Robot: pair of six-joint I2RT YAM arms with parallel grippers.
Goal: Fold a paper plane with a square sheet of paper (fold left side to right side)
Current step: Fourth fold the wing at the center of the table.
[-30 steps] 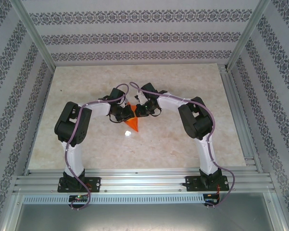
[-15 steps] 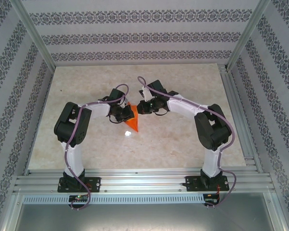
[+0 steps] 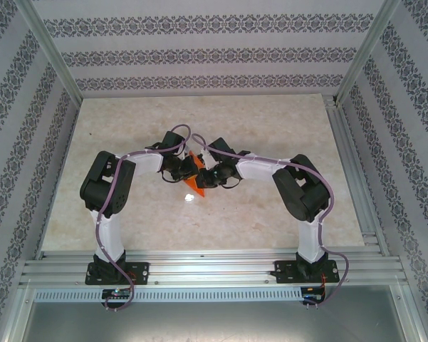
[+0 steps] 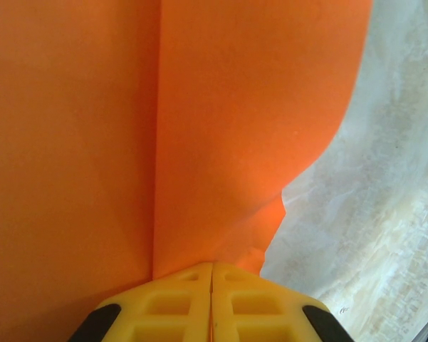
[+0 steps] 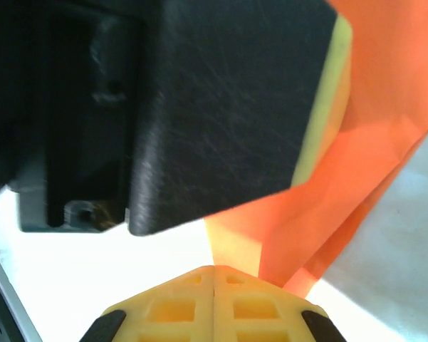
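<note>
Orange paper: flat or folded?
Folded. The orange paper shows a sharp straight crease running up it in the left wrist view, and from above it tapers to a point.

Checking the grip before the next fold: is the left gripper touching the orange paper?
Touching. In the left wrist view the left gripper has its jaws shut on the orange paper, whose crease runs into their seam.

orange paper (image 3: 195,188) mostly covered, outline unclear
</note>
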